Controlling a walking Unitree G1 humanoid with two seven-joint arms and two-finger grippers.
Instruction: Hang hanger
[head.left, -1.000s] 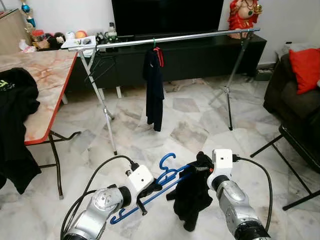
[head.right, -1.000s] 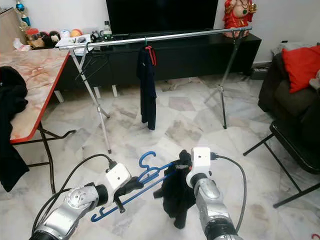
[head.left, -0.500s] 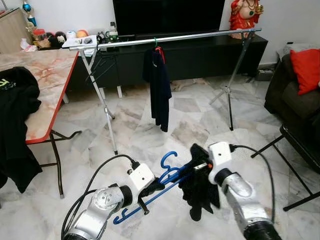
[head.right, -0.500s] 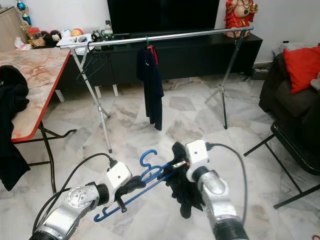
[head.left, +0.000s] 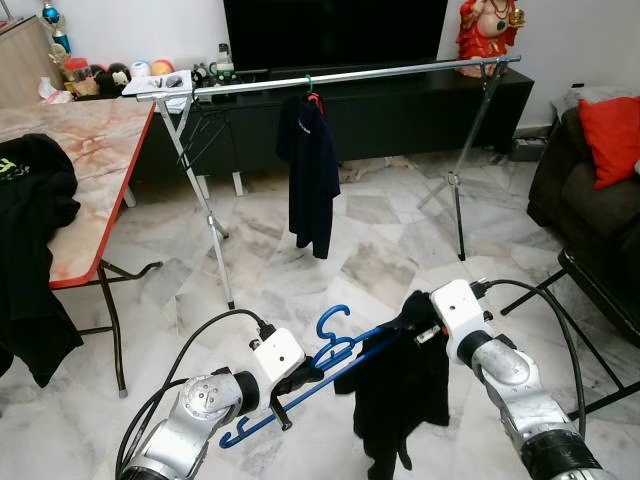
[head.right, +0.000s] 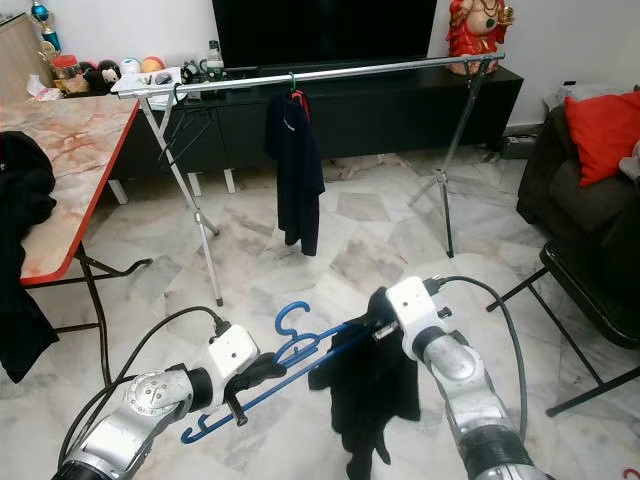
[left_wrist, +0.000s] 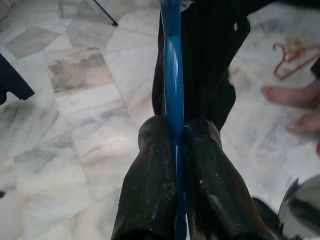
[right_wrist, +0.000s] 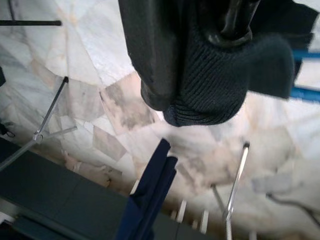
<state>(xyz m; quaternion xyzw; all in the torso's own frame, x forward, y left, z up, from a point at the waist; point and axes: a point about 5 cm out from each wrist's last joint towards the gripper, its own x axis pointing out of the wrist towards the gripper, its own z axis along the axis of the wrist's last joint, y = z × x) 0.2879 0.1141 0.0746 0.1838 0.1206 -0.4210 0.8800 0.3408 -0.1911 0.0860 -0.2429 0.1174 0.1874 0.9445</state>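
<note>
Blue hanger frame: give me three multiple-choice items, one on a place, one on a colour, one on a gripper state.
1. Where does the navy shirt hang?
A. on the metal rail
B. on the marble table
C. on the sofa

2. What colour is the hanger that the left gripper holds?
A. red
B. blue
C. white

3. How does the right gripper stand?
A. open above the floor
B. shut on the black garment
C. resting on the rail

Answers: 1 A, its hook sits over the rail; 2 B, the left wrist view shows blue plastic between the fingers; 3 B, the right wrist view shows knit cloth pinched between its fingers.
</note>
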